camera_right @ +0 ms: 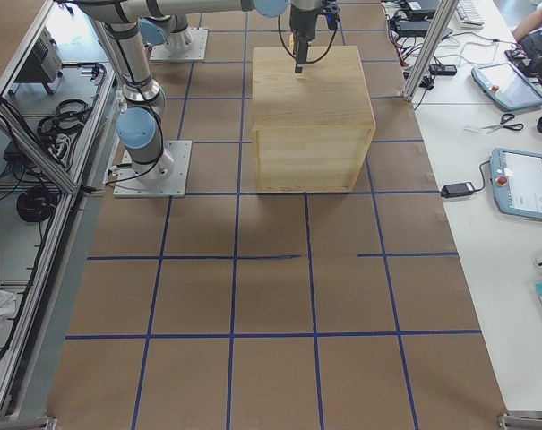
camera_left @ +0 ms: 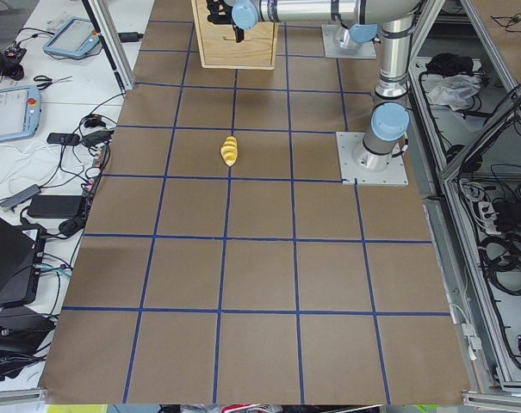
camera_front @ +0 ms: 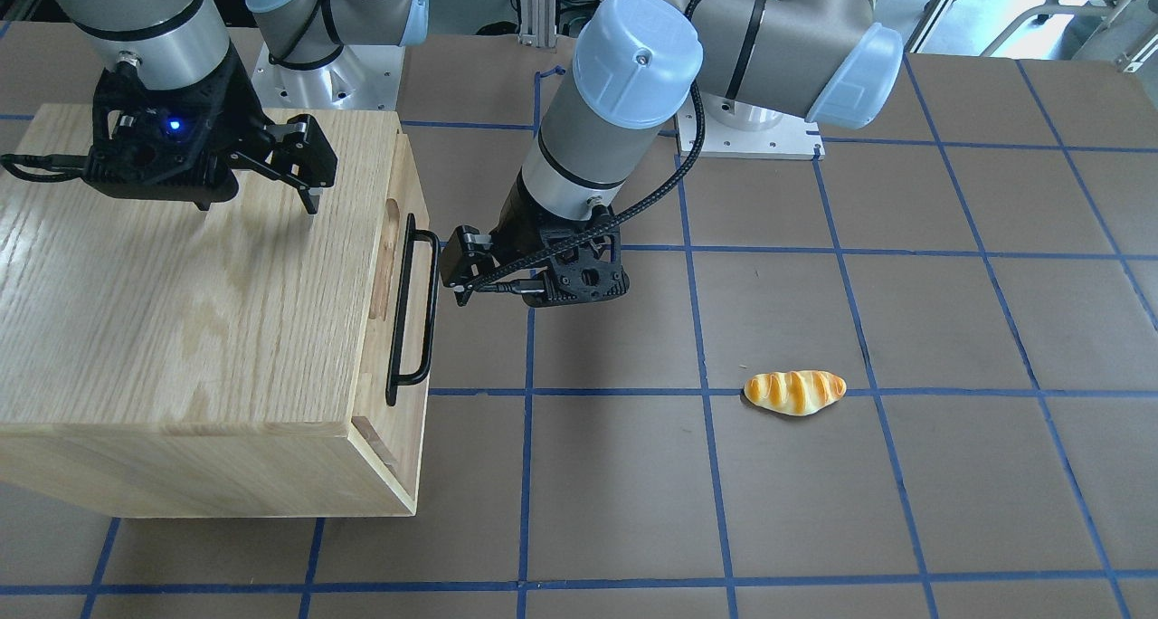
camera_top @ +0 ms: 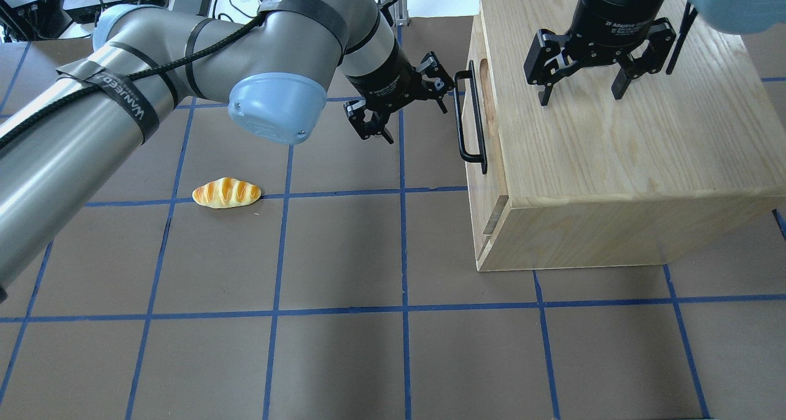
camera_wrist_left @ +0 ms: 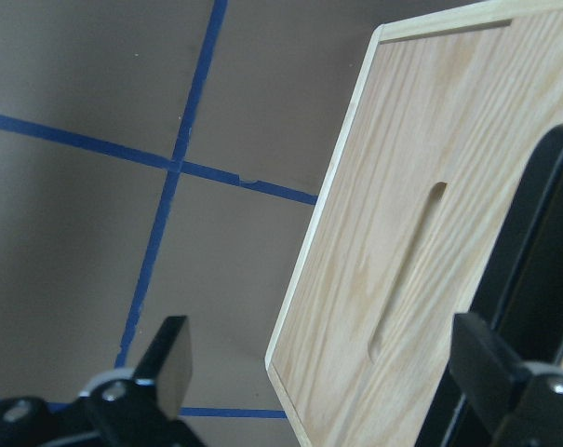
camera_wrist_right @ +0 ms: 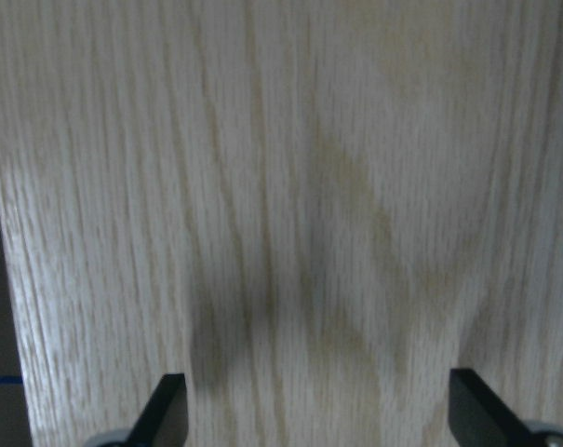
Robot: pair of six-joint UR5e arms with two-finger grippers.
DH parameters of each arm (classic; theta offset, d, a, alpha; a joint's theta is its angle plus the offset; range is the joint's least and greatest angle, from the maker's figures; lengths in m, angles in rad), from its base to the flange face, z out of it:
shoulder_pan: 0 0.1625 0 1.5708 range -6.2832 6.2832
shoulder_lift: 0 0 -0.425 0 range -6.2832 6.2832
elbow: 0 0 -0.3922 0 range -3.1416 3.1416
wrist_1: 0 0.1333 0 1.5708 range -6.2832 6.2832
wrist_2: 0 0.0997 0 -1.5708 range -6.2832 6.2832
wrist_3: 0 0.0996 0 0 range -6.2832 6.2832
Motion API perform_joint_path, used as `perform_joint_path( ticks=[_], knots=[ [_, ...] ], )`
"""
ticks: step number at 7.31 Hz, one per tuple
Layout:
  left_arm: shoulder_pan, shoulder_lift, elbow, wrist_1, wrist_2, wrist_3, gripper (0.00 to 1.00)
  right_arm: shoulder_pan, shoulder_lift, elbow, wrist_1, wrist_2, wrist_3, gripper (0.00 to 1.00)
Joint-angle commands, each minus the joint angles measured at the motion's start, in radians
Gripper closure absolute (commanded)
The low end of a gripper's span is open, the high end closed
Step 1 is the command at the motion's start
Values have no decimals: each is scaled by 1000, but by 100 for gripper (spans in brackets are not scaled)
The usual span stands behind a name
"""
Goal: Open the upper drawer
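Note:
The upper drawer's front panel (camera_front: 409, 239) faces right at the top of the oak cabinet (camera_front: 181, 311), with its black bar handle (camera_front: 412, 311) and oblong slot (camera_front: 389, 257). My left gripper (camera_front: 450, 271) is open and empty, level with the handle's far end and just beside it, with nothing between the jaws. In the overhead view the left gripper (camera_top: 408, 110) is left of the handle (camera_top: 470, 122). The left wrist view shows the slot (camera_wrist_left: 407, 270) and the handle (camera_wrist_left: 532, 279) by the right finger (camera_wrist_left: 486, 363). My right gripper (camera_top: 580, 94) hangs open over the cabinet top.
A bread roll (camera_front: 794, 392) lies on the brown table with blue tape lines, well away from the cabinet; it also shows in the overhead view (camera_top: 226, 193). The right wrist view shows mostly the cabinet's oak top (camera_wrist_right: 309, 186). The left arm's elbow hangs above the table.

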State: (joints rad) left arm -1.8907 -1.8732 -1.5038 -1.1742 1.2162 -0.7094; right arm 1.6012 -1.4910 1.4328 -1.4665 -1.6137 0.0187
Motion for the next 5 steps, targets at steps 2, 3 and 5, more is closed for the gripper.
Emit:
perform_joint_path(
  ticks=[2, 3, 5],
  knots=[
    [-5, -3, 1, 30, -67, -13, 0, 0, 0, 0, 0, 0, 0, 0],
    [-10, -13, -3, 54, -69, -12, 0, 0, 0, 0, 0, 0, 0, 0],
    [-19, -33, -4, 93, -63, -4, 0, 0, 0, 0, 0, 0, 1, 0]
  ],
)
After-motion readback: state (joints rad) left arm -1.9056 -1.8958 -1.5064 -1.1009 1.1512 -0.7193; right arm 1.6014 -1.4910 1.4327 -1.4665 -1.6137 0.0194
